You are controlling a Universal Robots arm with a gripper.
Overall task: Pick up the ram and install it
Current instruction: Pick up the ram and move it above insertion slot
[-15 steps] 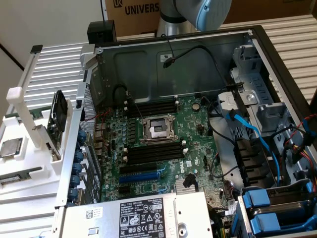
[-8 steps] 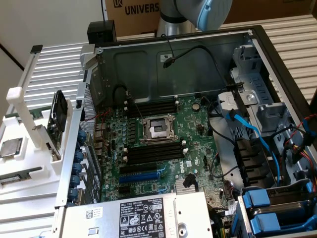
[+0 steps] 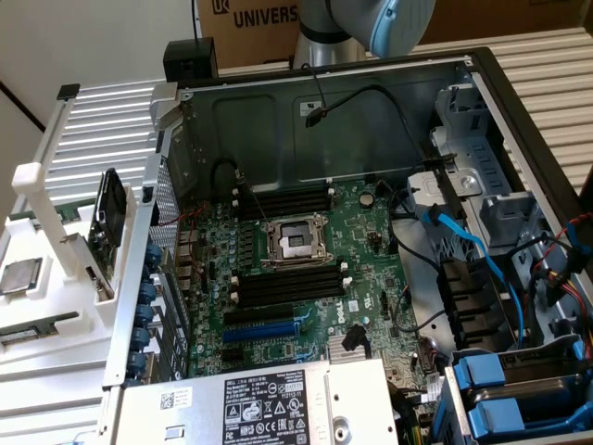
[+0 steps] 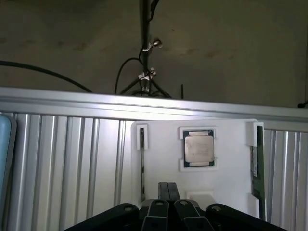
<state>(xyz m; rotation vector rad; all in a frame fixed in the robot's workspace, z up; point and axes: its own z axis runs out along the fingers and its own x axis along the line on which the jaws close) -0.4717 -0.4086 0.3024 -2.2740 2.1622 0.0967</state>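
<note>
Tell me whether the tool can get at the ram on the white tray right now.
Probably yes: the tool hangs over the white tray, and the ram sits uncovered along the tray's edge, to one side of the tool.

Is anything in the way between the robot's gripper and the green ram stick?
Nothing visible. The gripper hangs over the white tray, and just bare tray lies between it and the ram.

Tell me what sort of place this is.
Most likely a robotics lab bench set up for computer assembly. There is an open metal computer case with a green motherboard, a white plastic parts tray holding a square silver processor chip, and a brown cardboard box printed UNIVERS behind the grey robot arm.
</note>
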